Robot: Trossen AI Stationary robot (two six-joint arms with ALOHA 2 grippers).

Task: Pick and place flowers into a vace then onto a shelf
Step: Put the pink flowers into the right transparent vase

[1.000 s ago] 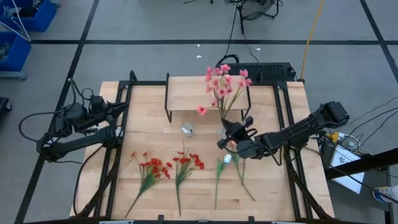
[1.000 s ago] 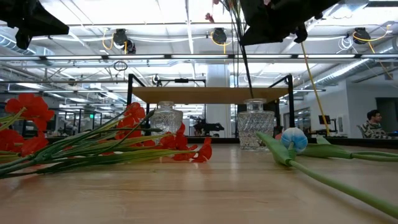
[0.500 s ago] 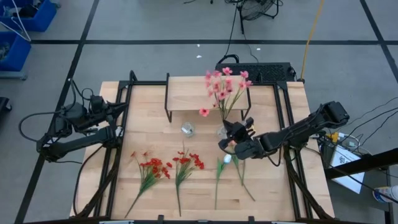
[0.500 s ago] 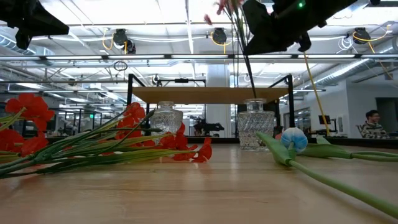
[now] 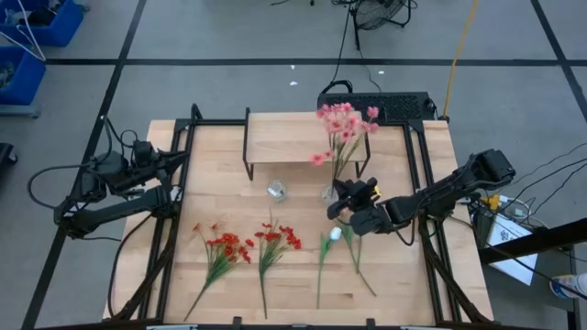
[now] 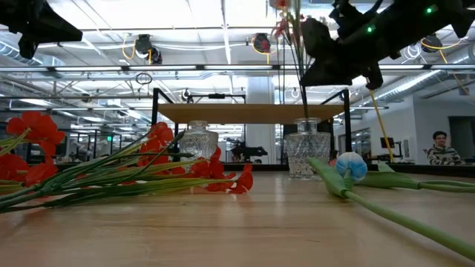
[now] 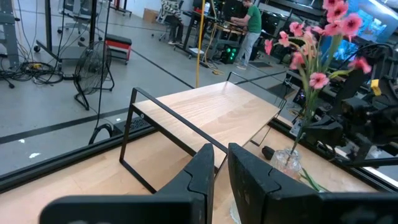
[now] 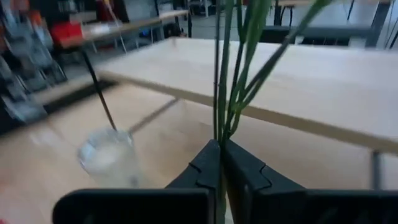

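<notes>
Standing upright over a glass vase [image 5: 327,193] before the shelf [image 5: 284,137], a pink spray [image 5: 344,124] is clamped by the right gripper [image 5: 347,194] fingers; left gripper [image 5: 183,157] fingers are slightly open, idle at the worktop's [image 5: 229,298] edge.

A spray of pink flowers [image 5: 344,126] stands nearly upright, its green stems running down into a clear glass vase [image 5: 329,193] just in front of the shelf [image 5: 284,137]; a second glass vase [image 5: 276,190] stands beside it; two red sprays [image 5: 249,247] and two tulips [image 5: 335,235] lie flat, farther from the shelf; the shelf is a pale wood board on black legs.
</notes>
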